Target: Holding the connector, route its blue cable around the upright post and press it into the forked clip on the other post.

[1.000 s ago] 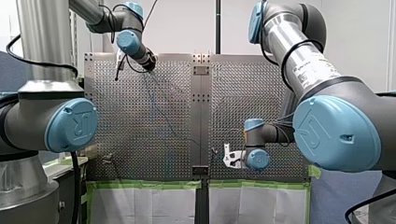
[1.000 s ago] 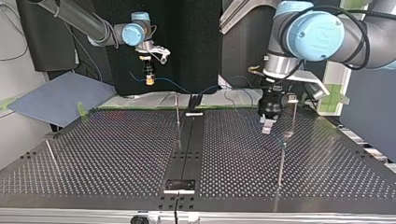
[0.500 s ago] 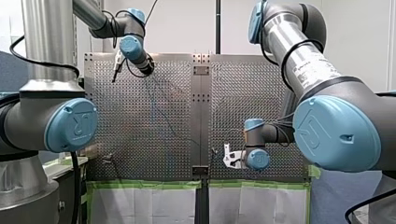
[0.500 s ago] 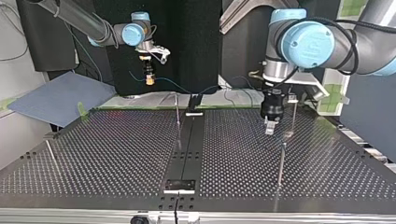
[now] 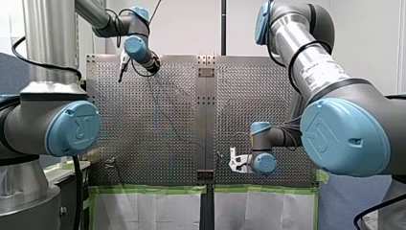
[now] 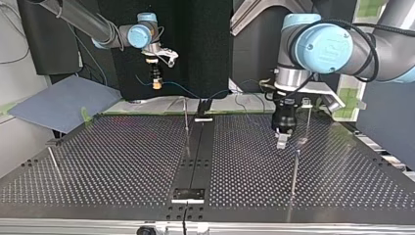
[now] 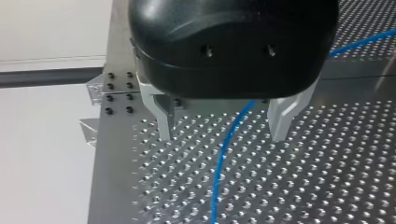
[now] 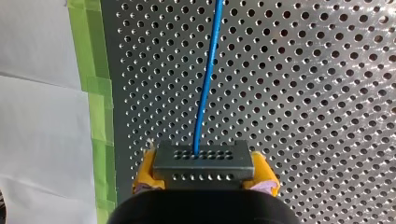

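Observation:
A grey connector (image 8: pixel 204 161) sits between the yellow pads of my right gripper (image 8: pixel 204 179), which is shut on it. A blue cable (image 8: pixel 208 70) leaves the connector and runs over the perforated table. In the top view my right gripper (image 6: pixel 156 73) hangs above the far edge, left of the middle. My left gripper (image 7: pixel 223 137) is open just above the table, and the blue cable (image 7: pixel 219 172) passes between its metal fingers without touching them. In the top view my left gripper (image 6: pixel 282 141) is beside a thin upright post (image 6: pixel 308 120) and behind another post (image 6: pixel 294 171).
A further post (image 6: pixel 186 115) stands near the dark centre strip (image 6: pixel 195 156), and a slanted rod (image 6: pixel 53 160) is at the top view's left. A blue-grey sheet (image 6: pixel 58 103) lies off the table there. Green tape (image 8: pixel 91 70) lines the table's edge.
In the top view my left arm's wrist has turned and its gripper has sunk a little toward the table, nearer the posts. My right arm has kept still.

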`<state>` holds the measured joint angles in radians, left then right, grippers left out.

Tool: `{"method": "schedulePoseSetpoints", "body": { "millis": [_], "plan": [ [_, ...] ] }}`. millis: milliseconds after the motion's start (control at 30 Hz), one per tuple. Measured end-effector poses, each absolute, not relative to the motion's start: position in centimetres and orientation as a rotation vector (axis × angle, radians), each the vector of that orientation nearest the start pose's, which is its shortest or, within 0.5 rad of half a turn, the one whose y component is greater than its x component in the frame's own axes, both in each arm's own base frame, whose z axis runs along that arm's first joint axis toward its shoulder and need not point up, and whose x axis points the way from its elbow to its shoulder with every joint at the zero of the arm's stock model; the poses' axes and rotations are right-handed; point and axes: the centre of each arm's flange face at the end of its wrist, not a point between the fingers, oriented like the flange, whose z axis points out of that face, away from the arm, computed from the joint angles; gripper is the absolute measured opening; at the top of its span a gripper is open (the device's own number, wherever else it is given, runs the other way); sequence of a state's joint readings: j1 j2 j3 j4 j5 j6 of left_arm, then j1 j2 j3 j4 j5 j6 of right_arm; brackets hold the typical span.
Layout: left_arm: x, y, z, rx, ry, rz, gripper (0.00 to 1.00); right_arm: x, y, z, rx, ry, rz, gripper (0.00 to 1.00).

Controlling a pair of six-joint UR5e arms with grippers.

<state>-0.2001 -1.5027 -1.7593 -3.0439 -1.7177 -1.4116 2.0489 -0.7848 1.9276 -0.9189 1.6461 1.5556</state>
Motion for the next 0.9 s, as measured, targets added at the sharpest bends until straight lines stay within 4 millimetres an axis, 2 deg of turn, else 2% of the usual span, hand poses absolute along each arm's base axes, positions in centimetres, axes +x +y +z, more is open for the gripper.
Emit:
{"method": "schedulePoseSetpoints", "body": {
  "millis": [200, 500, 767, 900],
  "plan": [
    [43.6, -21.7, 44.0, 0.182, 1.608, 0.073, 1.00, 35.9, -42.0, -1.3, 1.703, -1.089, 1.331, 0.00],
    [45.8, -22.7, 45.7, 0.170, 1.595, 0.066, 1.00, 35.9, -42.1, -1.3, 1.700, -1.090, 1.334, 0.00],
    [47.3, -22.3, 47.9, 0.107, 1.570, 0.069, 1.00, 35.8, -42.1, -1.3, 1.699, -1.090, 1.334, 0.00],
    [48.2, -22.0, 48.2, 0.081, 1.584, 0.088, 1.00, 35.9, -42.1, -1.3, 1.699, -1.090, 1.334, 0.00]
  ]
}}
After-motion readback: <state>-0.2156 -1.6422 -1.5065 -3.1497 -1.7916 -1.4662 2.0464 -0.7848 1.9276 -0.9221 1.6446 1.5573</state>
